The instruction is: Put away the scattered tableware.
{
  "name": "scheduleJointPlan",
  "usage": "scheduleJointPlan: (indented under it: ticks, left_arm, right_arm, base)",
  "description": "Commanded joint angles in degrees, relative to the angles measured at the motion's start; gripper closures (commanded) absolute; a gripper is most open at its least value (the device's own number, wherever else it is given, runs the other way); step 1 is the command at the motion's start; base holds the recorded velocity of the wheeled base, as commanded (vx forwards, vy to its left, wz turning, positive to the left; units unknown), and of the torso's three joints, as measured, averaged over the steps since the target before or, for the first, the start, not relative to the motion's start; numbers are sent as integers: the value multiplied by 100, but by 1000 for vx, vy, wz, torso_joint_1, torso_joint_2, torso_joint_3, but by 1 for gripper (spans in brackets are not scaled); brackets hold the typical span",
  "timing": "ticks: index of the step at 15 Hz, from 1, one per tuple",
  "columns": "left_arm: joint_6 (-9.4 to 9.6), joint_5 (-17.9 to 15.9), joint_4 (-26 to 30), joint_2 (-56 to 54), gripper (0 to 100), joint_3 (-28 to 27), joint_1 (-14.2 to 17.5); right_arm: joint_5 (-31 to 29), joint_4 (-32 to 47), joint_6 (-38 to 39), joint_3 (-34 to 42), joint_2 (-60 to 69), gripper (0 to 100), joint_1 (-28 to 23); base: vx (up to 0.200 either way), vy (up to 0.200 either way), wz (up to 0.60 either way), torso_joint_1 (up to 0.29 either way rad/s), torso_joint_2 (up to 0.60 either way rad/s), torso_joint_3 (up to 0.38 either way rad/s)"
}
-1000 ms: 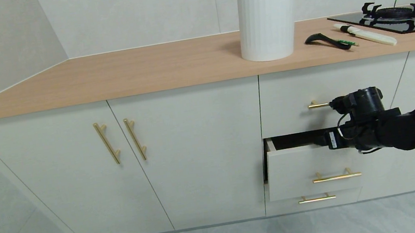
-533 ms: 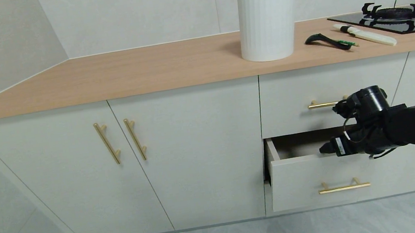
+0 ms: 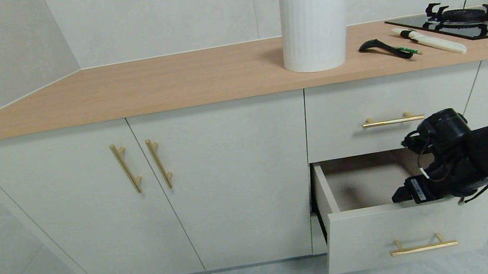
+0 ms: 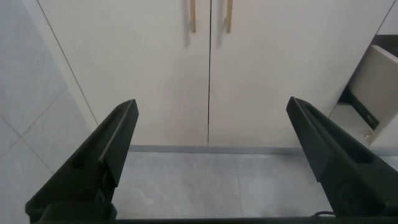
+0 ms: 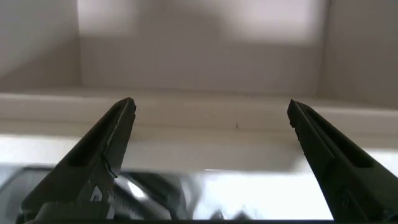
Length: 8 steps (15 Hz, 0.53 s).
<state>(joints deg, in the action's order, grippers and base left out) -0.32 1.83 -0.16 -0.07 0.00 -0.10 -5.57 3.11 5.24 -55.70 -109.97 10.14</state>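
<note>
Tableware, a black scoop and a white knife, lay on the counter's far right beside the hob, above the middle drawer, which stood pulled out and looked empty. The right gripper, jaws spread, sat at its front lip, where a straight pull would likely serve best. The left gripper hung open near the floor.
</note>
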Motion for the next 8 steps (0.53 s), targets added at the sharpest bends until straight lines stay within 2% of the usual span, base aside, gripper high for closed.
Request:
scheduleJointPlan:
  ticks: [1,8]
  left_arm:
    - [-3,2,-2,7,0,0,1]
    - [-3,2,-2,7,0,0,1]
  right_arm:
    - [3,6,-6,305,274,0,32]
    - [47,-3,21,1922,1312,0,207]
  base:
    - [0,0,0,0,0,0]
    - [0,0,0,0,0,0]
